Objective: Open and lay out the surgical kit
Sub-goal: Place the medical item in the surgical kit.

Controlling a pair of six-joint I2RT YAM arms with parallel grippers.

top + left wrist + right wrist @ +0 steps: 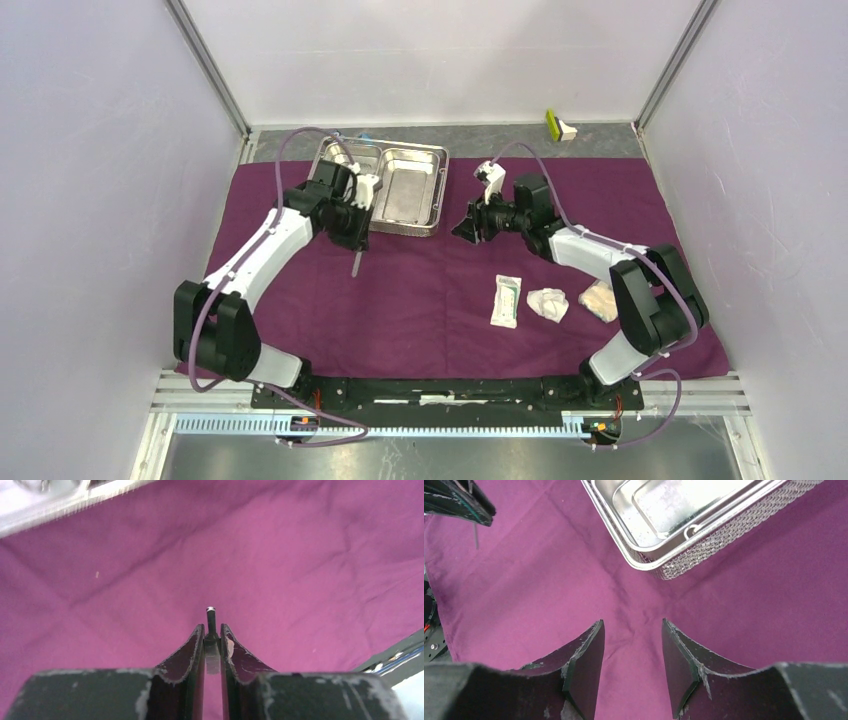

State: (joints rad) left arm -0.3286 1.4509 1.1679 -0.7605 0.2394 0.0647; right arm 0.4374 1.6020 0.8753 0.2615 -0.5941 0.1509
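Purple wrap bears tray, packet (white), gauze — forceps held.

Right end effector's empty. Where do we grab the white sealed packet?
Likely from above, jaws across the narrow width of the white sealed packet, near its far end. It lies flat on the purple cloth, long axis running near-to-far, and the gauze wad sits close on its right.

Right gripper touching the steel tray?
Apart. Right wrist view: bare purple cloth lies between the steel tray and the open fingers of the right gripper.
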